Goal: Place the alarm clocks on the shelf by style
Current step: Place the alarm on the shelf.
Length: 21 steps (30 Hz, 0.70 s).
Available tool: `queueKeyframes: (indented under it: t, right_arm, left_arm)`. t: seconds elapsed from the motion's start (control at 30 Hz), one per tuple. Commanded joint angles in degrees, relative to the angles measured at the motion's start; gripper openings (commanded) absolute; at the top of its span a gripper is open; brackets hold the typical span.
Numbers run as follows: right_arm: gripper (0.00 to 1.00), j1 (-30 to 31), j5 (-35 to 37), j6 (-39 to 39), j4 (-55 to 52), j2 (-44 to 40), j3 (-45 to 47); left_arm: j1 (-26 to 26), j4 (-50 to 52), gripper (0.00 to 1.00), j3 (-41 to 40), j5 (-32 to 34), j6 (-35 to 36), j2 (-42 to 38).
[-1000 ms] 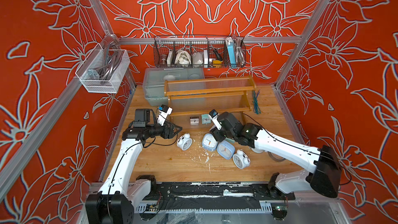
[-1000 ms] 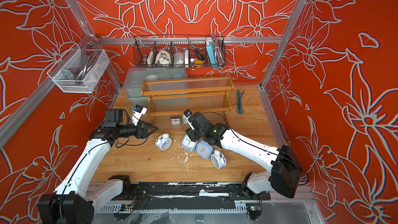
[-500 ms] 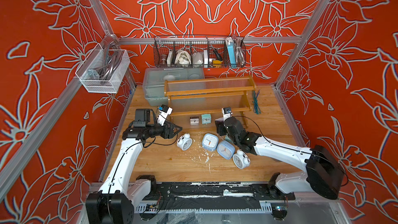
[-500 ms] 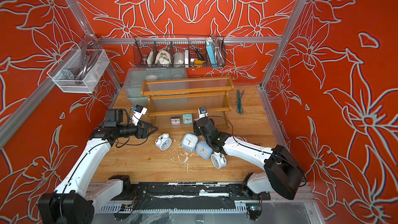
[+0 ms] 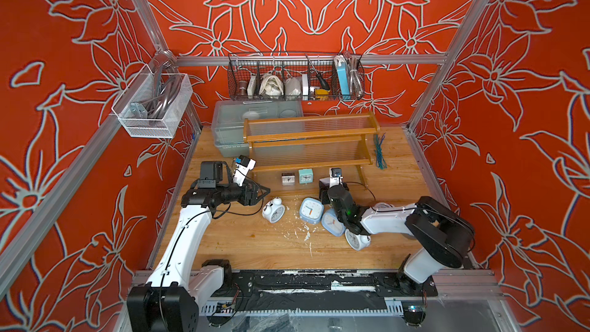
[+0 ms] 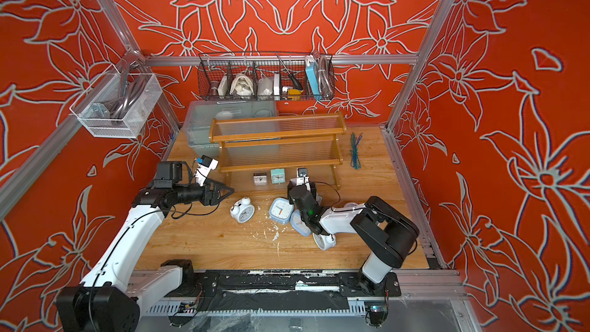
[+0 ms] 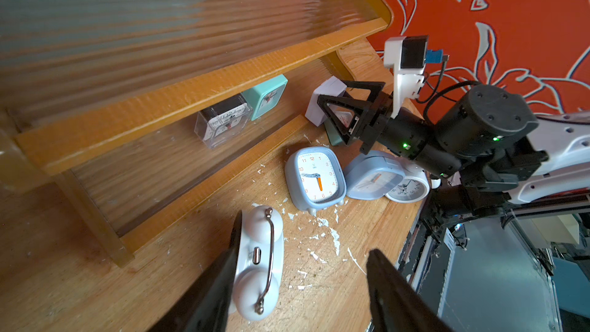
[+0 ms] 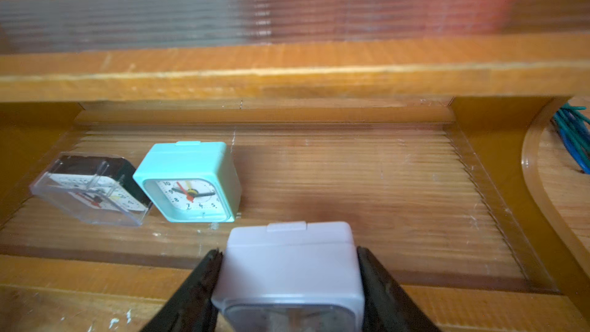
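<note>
The right gripper (image 8: 289, 263) pinches a white square clock (image 8: 287, 250) by its two sides, the fingers (image 8: 204, 282) pressed flat against the casing. The clock hangs low over the front rail of the shelf (image 5: 311, 135), facing the lowest tier. On that tier stands a teal clock (image 5: 306, 175), upright, with a clear-cased clock (image 5: 288, 178) just beside it at its 9 o'clock. The held clock lies at roughly 4 o'clock from the teal one.

The left gripper (image 5: 261, 191) hovers above the table (image 5: 242, 244) with its fingers spread and nothing between them. A twin-bell clock (image 5: 273, 209) lies at its 5 o'clock; whether one finger touches it is hard to tell in the wrist view. At 3 o'clock from that clock lies a pale-blue clock (image 5: 311, 210), then a second pale-blue clock (image 5: 330, 221) and another twin-bell (image 5: 356, 239), both partly under the right arm.
</note>
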State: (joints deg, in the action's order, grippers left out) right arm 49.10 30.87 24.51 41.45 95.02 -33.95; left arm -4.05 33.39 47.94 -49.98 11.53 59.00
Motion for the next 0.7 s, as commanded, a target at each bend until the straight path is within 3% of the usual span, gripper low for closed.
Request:
queueKeyframes:
  t: [0.0,0.67]
  right_arm:
    - [0.48,-0.2,3.2,-1.7,11.7,3.1,-0.1]
    - [0.48,-5.2,-0.8,-1.7,14.0,10.7,-4.8]
  left_arm:
    - [0.2,-0.3,0.66,-0.6,-0.2,0.3,0.1]
    - [0.2,-0.2,0.66,-0.6,0.1,0.4,0.0]
